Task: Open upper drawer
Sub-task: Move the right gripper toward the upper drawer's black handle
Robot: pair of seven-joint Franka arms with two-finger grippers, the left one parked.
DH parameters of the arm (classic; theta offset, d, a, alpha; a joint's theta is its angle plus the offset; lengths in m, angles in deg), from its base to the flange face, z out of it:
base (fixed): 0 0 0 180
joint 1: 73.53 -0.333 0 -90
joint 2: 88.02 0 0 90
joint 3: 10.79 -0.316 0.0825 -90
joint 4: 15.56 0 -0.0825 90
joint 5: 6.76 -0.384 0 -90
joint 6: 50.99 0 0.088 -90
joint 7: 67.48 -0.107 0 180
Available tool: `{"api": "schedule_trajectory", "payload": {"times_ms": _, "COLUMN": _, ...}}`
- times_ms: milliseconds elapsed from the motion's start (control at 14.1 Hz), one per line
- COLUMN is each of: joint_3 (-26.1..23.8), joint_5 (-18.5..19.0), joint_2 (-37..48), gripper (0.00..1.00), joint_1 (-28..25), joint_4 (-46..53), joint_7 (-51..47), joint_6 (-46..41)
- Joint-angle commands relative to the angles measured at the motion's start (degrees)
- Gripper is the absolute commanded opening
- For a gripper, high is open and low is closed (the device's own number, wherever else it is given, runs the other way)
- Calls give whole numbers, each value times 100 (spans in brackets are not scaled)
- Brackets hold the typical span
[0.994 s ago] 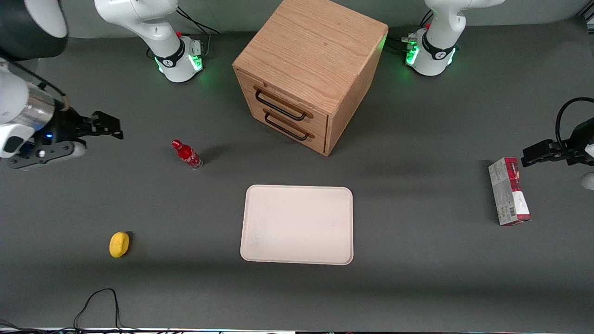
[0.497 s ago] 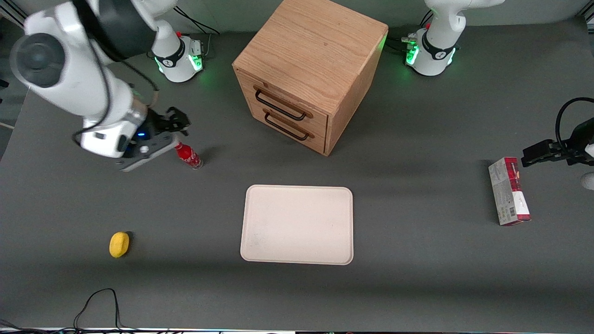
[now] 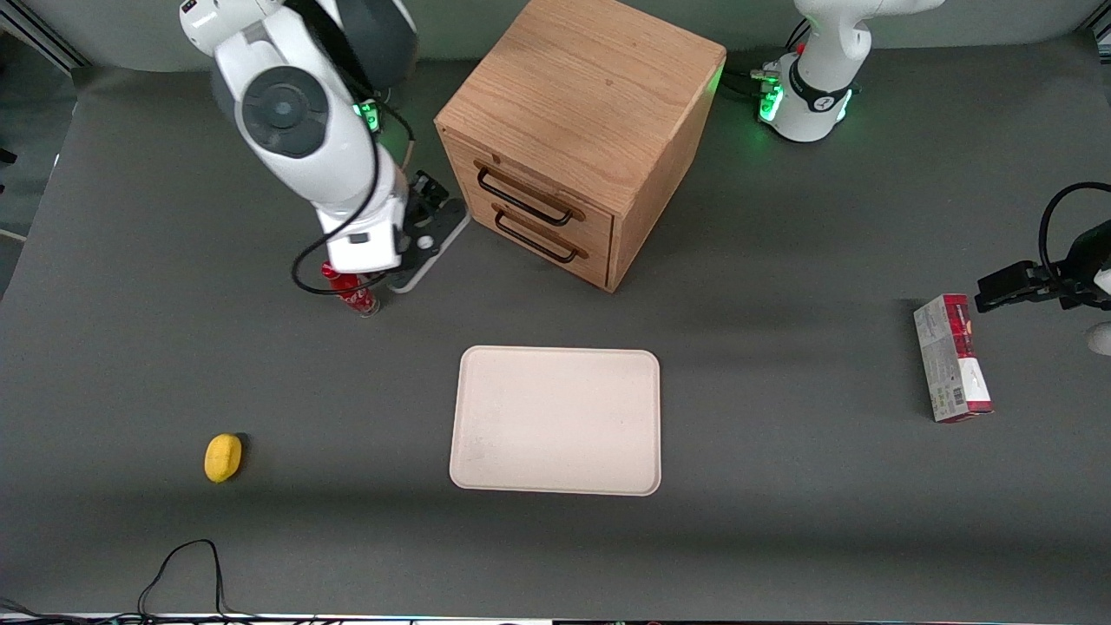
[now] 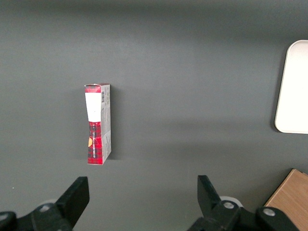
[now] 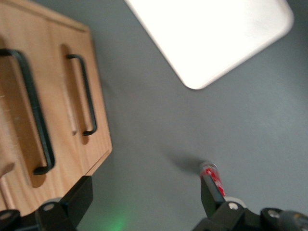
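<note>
Front view: an elevated camera looks steeply down on the whole grey surface point(image 3: 781, 538), taking in the wooden cabinet point(image 3: 581, 104), the white tray point(image 3: 555, 421) and both arm bases.

Right wrist view: a camera mounted on the working arm, close to the end effector point(image 5: 144, 204), whose fingers are spread apart. It faces down at the surface from near the cabinet front, so the two drawers fill one side. It shares the cabinet point(image 5: 48, 96), the tray point(image 5: 211, 33) and the red bottle point(image 5: 211, 177) with the front view, where the end effector point(image 3: 427, 193) sits in front of the upper drawer point(image 3: 529, 198), above the bottle point(image 3: 351, 295).

Left wrist view: a camera facing straight down at the parked arm's end, sharing the red-and-white box point(image 4: 97, 124), a tray edge point(image 4: 292, 86) and a cabinet corner point(image 4: 291, 199) with the front view, which also shows the box point(image 3: 952, 358).
</note>
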Motion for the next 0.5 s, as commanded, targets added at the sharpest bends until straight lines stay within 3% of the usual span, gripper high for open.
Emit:
{"api": "schedule_trajectory", "payload": {"times_ms": 0, "joint_3": 31, "joint_5": -710, "joint_2": -333, "gripper": 100, "joint_1": -70, "joint_4": 207, "joint_7": 612, "joint_6": -93}}
{"api": "schedule_trajectory", "payload": {"times_ms": 213, "joint_3": 14, "joint_5": -1222, "joint_2": -623, "gripper": 100, "joint_1": -70, "joint_4": 277, "joint_7": 789, "joint_6": -154}}
{"api": "schedule_trajectory", "payload": {"times_ms": 426, "joint_3": -30, "joint_5": -1250, "joint_2": -624, "gripper": 100, "joint_1": -202, "joint_4": 251, "joint_7": 763, "joint_6": -172}}
